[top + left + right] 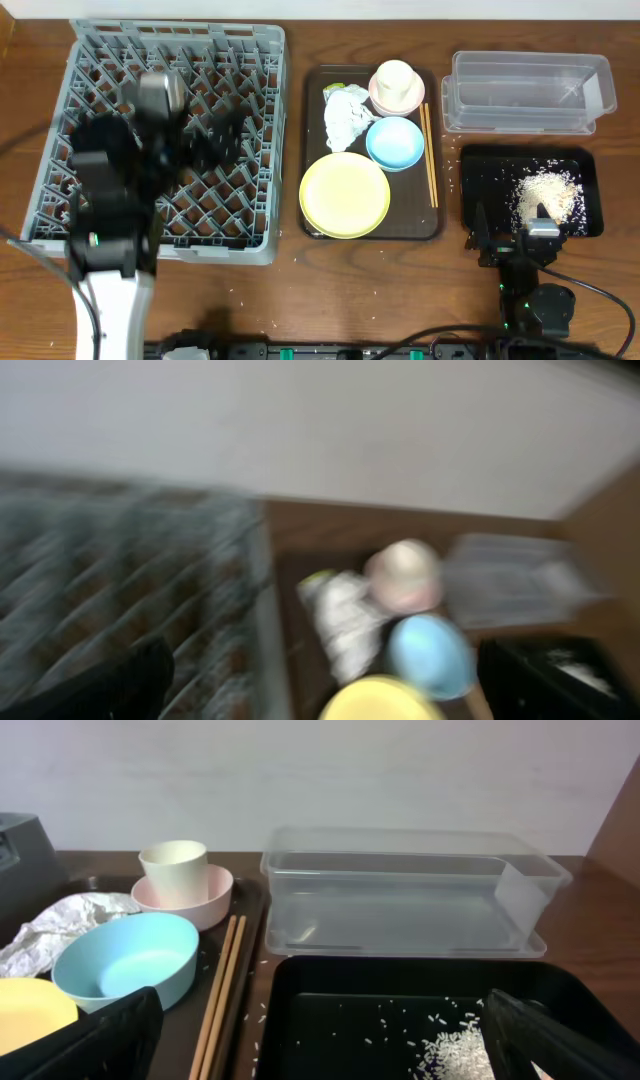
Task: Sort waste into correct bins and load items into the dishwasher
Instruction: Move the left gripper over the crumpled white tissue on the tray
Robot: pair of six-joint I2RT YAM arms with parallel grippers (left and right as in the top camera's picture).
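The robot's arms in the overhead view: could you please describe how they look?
The left arm is mostly black, with a grey cylindrical housing near its far end and a white lower link. The right arm is black, with a silver block on top, small green lights and a black cable trailing right. The right gripper has broad black fingers.

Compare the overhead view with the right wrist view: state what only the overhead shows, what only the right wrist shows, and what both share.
Only overhead: the whole grey dish rack, with the blurred left arm above it, and the yellow-green wrapper. Only right wrist: a broad view of the pale wall behind the table. Both: clear tub, black tray with rice, light blue bowl, cream cup in the pink bowl, chopsticks, tissue, yellow plate.
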